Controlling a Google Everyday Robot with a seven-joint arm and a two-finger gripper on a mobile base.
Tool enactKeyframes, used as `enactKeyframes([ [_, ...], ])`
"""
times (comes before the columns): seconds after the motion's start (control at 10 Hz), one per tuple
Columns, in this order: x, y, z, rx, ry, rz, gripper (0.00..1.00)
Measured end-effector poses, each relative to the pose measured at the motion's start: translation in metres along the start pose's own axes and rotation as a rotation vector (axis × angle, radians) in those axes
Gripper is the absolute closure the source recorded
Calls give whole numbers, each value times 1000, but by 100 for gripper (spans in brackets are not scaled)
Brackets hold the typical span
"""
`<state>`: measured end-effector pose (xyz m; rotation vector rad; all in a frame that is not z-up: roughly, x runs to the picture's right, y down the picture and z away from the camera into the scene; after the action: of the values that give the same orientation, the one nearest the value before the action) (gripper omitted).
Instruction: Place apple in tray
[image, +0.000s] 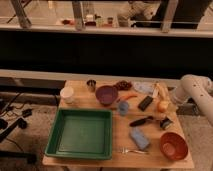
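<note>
The apple, small and orange-red with a yellowish side, sits on the wooden table near its right edge. The tray, a large shallow green bin, stands empty at the table's front left. My white arm reaches in from the right. The gripper is at its end, just above and right of the apple, close to it. I cannot tell whether it touches the apple.
A purple bowl, a carrot, a blue cup, a black block and a black-handled utensil lie between apple and tray. An orange-brown bowl, a blue sponge and a fork are at the front right. A white cup stands at the back left.
</note>
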<state>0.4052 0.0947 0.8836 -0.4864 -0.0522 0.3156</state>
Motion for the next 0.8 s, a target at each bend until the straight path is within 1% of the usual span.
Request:
enactKeyframes([
  [0.6, 0, -1, 10, -15, -13, -9, 20],
  [0.8, 0, 0, 15, -26, -13, -13, 20],
])
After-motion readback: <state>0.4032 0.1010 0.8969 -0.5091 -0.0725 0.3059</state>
